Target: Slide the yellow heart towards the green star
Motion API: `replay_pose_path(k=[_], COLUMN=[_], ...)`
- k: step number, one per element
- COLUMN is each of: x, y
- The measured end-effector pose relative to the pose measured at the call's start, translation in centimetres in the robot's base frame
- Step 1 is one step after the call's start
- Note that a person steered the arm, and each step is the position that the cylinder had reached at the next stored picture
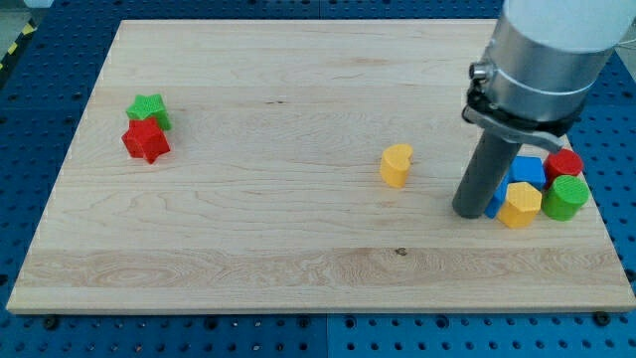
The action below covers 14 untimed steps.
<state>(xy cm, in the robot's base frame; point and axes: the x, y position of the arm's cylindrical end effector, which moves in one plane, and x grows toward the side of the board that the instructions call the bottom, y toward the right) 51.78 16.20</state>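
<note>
The yellow heart (pixel 396 164) stands right of the board's middle. The green star (pixel 149 108) is far off at the view's left, touching a red star (pixel 146 140) just below it. My tip (pixel 467 212) rests on the board to the right of the yellow heart and a little below it, about a block's width away from it. The tip stands right beside a cluster of blocks on its right.
A cluster at the view's right holds a blue block (pixel 527 171), a yellow hexagon (pixel 521 205), a green cylinder (pixel 565 198) and a red cylinder (pixel 564 164). The wooden board (pixel 298 259) lies on a blue perforated table.
</note>
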Motion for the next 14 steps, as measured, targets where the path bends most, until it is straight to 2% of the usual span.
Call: replay_pose_path(k=[1, 2, 4, 14], x=[-3.9, -5.2, -3.9, -9.5], y=[0.8, 0.8, -4.2, -26.0])
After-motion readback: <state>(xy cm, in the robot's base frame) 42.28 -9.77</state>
